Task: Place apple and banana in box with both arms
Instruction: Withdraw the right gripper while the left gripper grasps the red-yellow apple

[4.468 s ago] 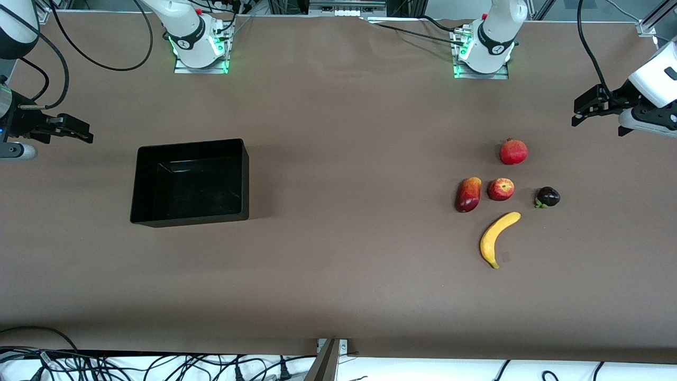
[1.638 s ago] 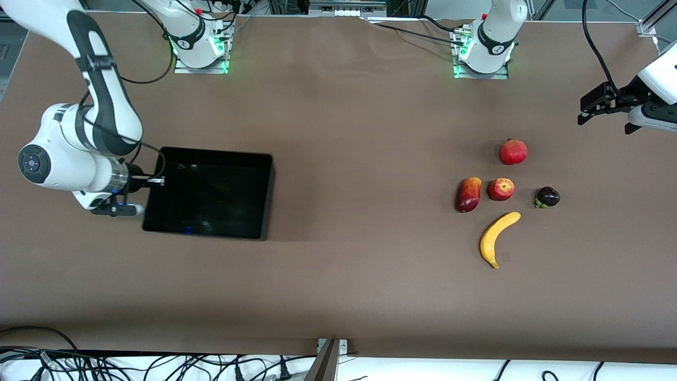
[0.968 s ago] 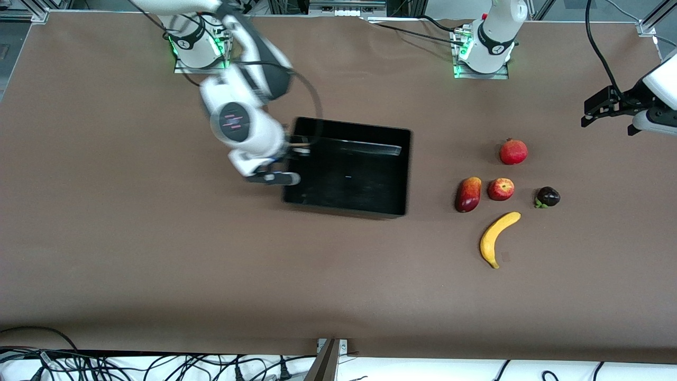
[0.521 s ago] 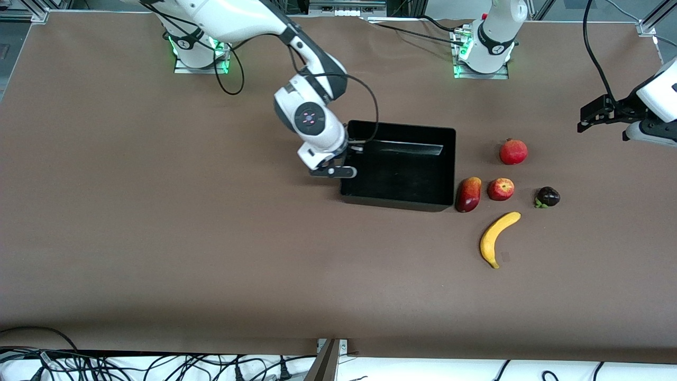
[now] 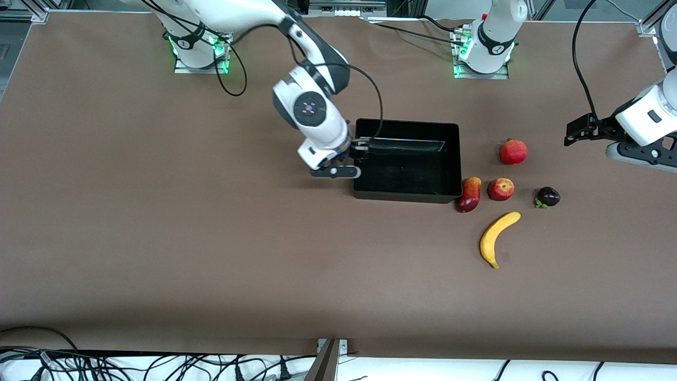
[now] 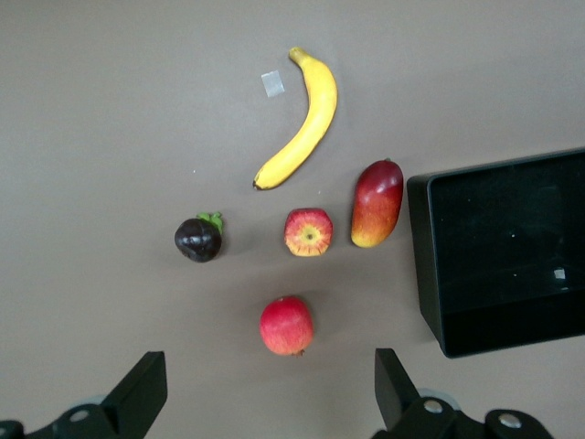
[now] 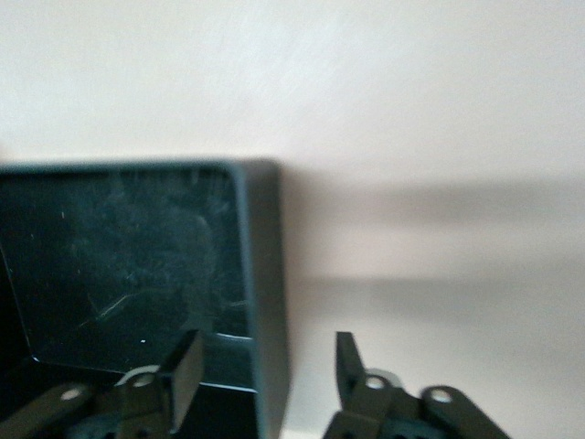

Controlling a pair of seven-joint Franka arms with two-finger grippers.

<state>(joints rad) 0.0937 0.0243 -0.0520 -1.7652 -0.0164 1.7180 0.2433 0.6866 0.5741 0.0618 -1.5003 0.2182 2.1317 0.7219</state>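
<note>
Your right gripper (image 5: 355,159) sits at the box (image 5: 407,197) wall toward the right arm's end, upper middle of the front frame; its 2 fingers (image 7: 186,366) straddle that wall with gaps either side, parted and gripping nothing. The box's other end touches the mango (image 5: 468,194). The apple (image 5: 501,189) lies just beside the mango, with the banana (image 5: 499,238) nearer the camera, right of centre. A pomegranate (image 5: 513,151) and a mangosteen (image 5: 547,197) lie near them. Your left gripper (image 5: 574,132) hangs at the upper right, fingers spread wide and empty; its wrist view looks down on all 5 fruits.
</note>
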